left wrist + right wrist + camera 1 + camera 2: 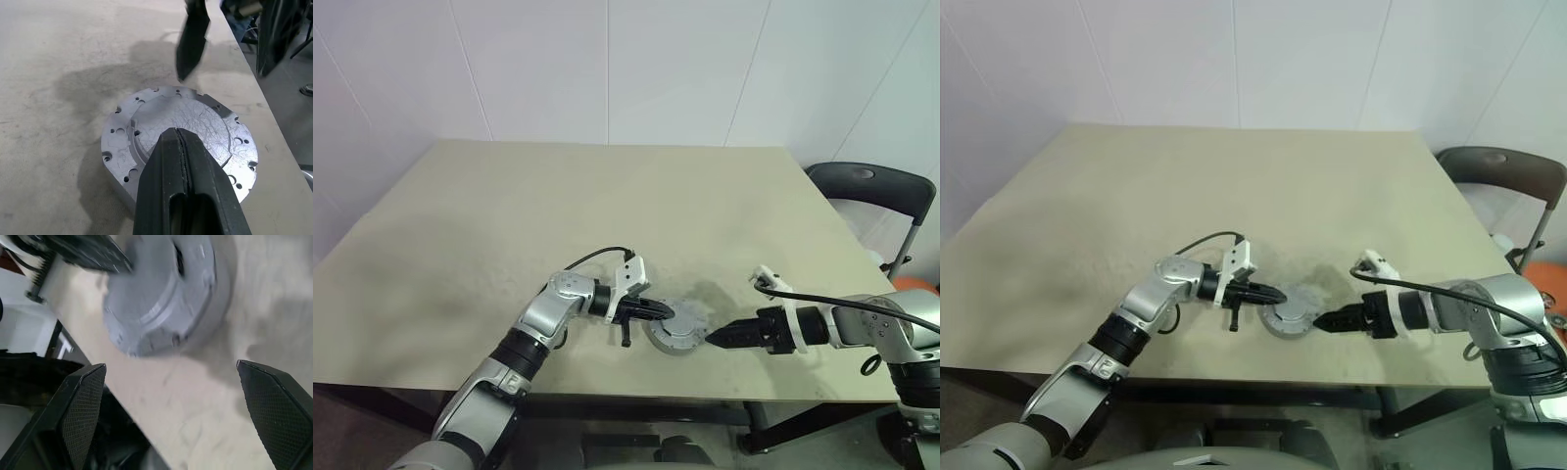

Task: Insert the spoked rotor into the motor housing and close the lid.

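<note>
The lid (pixel 161 115), a flat light-grey metal disc, sits closed on the motor housing, a thick round body with small holes round its rim, on the beige table (pixel 607 215) close to the front edge. It also appears in the head view as the lid (pixel 677 333). My left gripper (pixel 668 313) is shut with nothing in it, its tips resting over the lid's top from the left. My right gripper (pixel 170 365) is open and points at the lid's right side from a short way off, not touching it. The spoked rotor is hidden.
The table's front edge (pixel 636 397) runs just below the lid and both grippers. A black chair (pixel 871 186) stands off the table's right side. A white tiled wall rises behind the table.
</note>
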